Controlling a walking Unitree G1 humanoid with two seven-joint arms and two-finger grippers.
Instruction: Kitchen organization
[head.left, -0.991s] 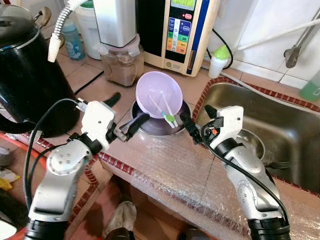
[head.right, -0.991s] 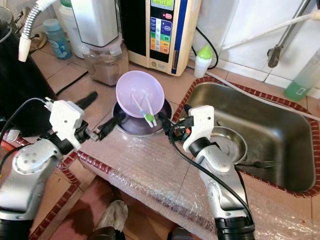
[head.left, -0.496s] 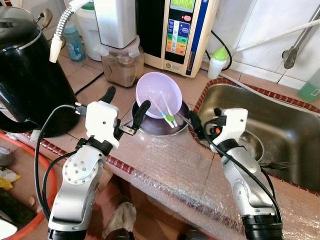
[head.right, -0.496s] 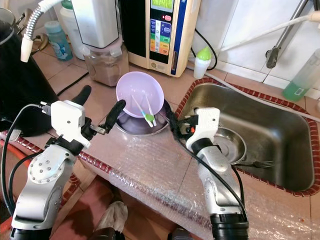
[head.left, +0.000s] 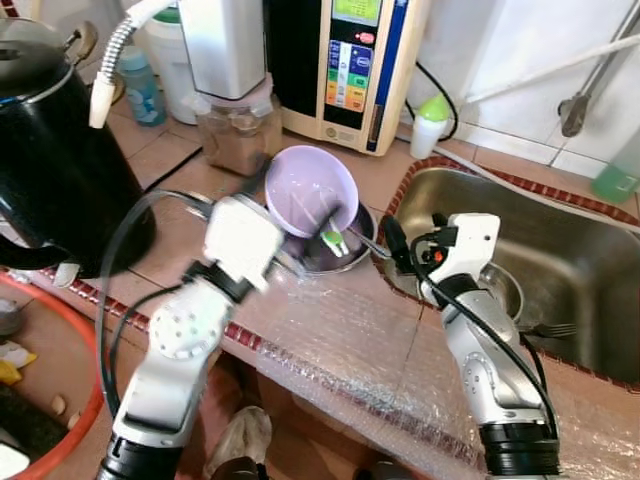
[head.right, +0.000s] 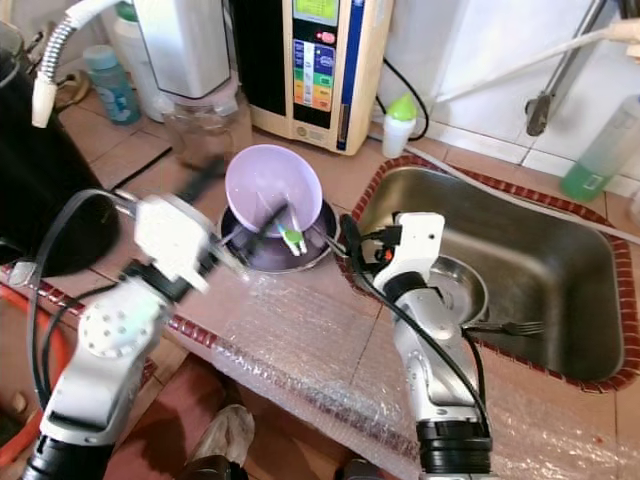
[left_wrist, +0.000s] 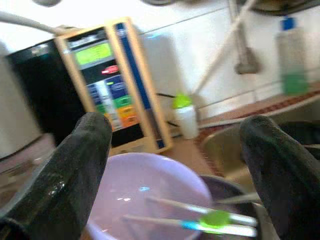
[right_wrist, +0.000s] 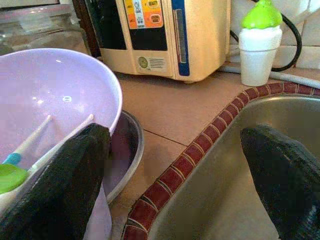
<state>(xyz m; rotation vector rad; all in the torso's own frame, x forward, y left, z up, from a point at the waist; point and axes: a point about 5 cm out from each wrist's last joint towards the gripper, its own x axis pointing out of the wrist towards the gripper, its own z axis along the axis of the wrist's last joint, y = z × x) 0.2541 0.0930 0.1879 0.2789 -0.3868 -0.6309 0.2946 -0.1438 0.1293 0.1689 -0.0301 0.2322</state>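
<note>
A purple bowl (head.left: 308, 188) leans tilted inside a steel bowl (head.left: 352, 252) on the tiled counter beside the sink. White training chopsticks with a green joint (head.left: 331, 238) lie in the purple bowl. My left gripper (head.left: 275, 220) is blurred and open at the bowl's near left side; in the left wrist view its fingers (left_wrist: 82, 155) spread either side of the purple bowl (left_wrist: 145, 195). My right gripper (head.left: 412, 235) hangs open over the sink's brick edge, right of the steel bowl, holding nothing. The right wrist view has the purple bowl (right_wrist: 45, 95) beside one finger.
A black kettle (head.left: 50, 170) stands at the left. At the back are a jar of brown powder (head.left: 235, 130), a water machine (head.left: 350, 60) and a green-capped white bottle (head.left: 428, 122). The steel sink (head.left: 570, 225) holds a bowl (head.left: 508, 288) and fork (head.left: 555, 328). Bubble wrap (head.left: 350, 340) covers the front counter.
My left arm has swung right and forward, bringing its open gripper up against the purple bowl. The right gripper has stayed almost where it was.
</note>
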